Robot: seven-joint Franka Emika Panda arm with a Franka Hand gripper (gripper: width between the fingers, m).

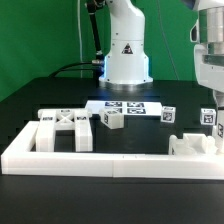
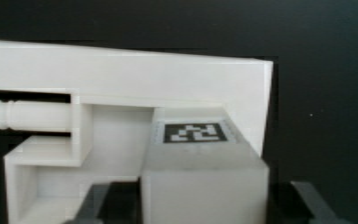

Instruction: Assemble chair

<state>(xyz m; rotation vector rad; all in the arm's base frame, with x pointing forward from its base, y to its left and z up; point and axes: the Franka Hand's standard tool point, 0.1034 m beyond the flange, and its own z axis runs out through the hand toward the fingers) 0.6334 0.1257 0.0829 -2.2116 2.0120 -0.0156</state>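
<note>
Looking through the wrist view, you have the tagged chair part (image 2: 206, 165) dead centre between the gripper (image 2: 202, 208) and its fingers (image 2: 108, 205) — one dark finger stands on each side of it, but you cannot tell whether they are pressing on it or only flanking it. The part lies just inside the white frame (image 2: 140, 70), its long axis running from the fingers toward the frame's wall — and the coming move, as I judge it, is to open the fingers and move away from the part.
</note>
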